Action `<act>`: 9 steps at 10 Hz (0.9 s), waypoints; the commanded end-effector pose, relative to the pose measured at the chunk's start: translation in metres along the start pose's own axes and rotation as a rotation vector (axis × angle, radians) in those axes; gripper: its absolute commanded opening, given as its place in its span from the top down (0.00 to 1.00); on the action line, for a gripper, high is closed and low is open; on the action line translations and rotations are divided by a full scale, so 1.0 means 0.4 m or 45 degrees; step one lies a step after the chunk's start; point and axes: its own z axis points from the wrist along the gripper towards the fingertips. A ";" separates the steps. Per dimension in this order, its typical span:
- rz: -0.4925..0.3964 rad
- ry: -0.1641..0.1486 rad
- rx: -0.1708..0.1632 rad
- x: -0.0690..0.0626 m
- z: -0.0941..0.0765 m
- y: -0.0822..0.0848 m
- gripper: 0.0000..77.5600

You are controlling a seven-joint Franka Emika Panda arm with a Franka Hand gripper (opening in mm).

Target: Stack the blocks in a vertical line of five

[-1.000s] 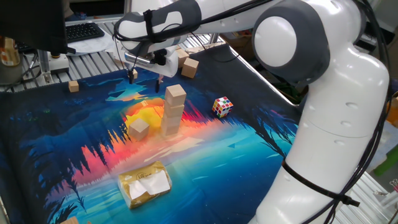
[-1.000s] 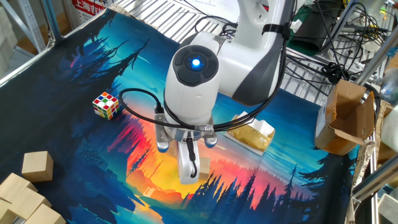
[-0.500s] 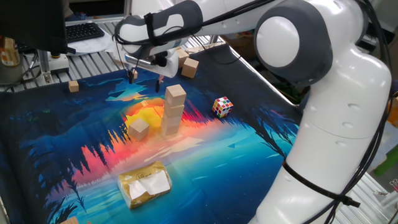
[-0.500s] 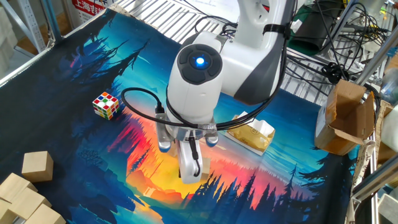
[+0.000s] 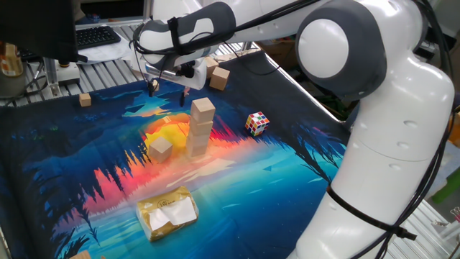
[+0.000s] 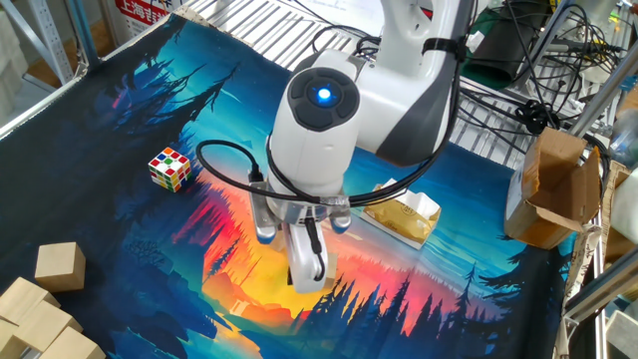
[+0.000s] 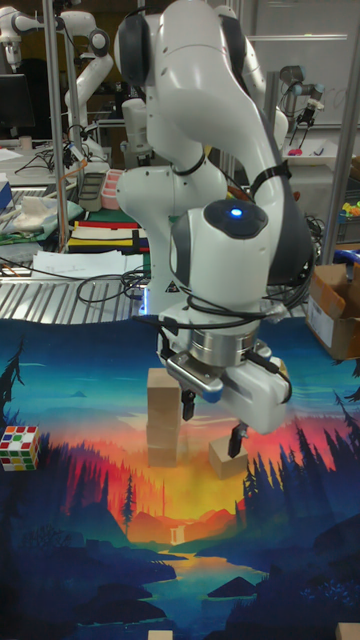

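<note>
Four light-tan blocks form a stack (image 5: 200, 129) in the middle of the mat, which the tall fixed view shows as an upright stack (image 7: 165, 415). A single block (image 5: 159, 149) lies beside its base and appears again as the loose block (image 7: 228, 458). More blocks (image 5: 219, 78) rest at the mat's far edge, with one block (image 6: 58, 264) standing apart from a cluster (image 6: 30, 311). My gripper (image 5: 167, 91) hovers open and empty behind the stack. In the tall fixed view the gripper (image 7: 212, 422) hangs in front of both. The arm hides the stack in the other fixed view.
A multicoloured puzzle cube (image 5: 257, 123) sits right of the stack. A yellow packet (image 5: 168, 213) lies near the front of the mat. A small tan cube (image 5: 85, 100) rests at the far left. A cardboard box (image 6: 553, 184) stands off the mat's edge.
The arm has drifted slightly with the gripper still open. The stack and the loose blocks have not moved.
</note>
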 end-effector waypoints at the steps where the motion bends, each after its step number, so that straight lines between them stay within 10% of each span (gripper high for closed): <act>1: 0.070 0.016 0.009 0.020 -0.013 0.004 0.00; 9: 0.170 0.028 0.006 0.124 -0.010 -0.018 0.00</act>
